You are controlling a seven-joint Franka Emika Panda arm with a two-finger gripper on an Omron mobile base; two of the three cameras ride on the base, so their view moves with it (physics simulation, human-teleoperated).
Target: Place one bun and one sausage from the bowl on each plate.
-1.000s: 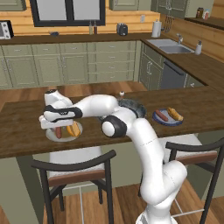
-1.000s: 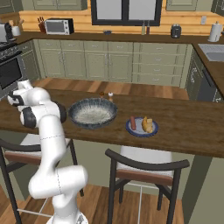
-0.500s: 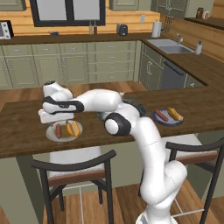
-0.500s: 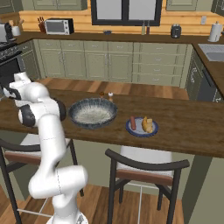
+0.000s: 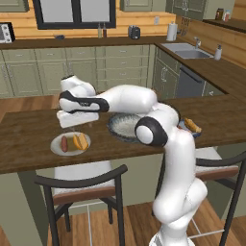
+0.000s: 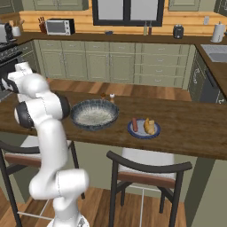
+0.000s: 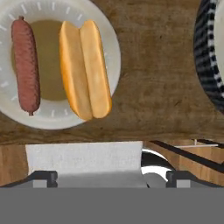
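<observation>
jaws: standing spread wide, gripping nothing | plate: lying on the bench right beneath the jaws, carrying sausage and bun side by side | bowl: sitting off to one side, apart from the plate

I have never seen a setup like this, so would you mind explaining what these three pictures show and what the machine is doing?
It is a computer-rendered kitchen with a white robot arm on a wheeled base. Two pictures come from cameras on the base, behind the arm to its left and right. The third looks down from the hand itself.

On the wooden counter sit a wide dark bowl, which looks empty, and two plates. The white plate under the hand holds a sausage and a bun. The second plate also holds one of each.

The gripper hangs above the white plate with its jaws open, holding nothing.
</observation>
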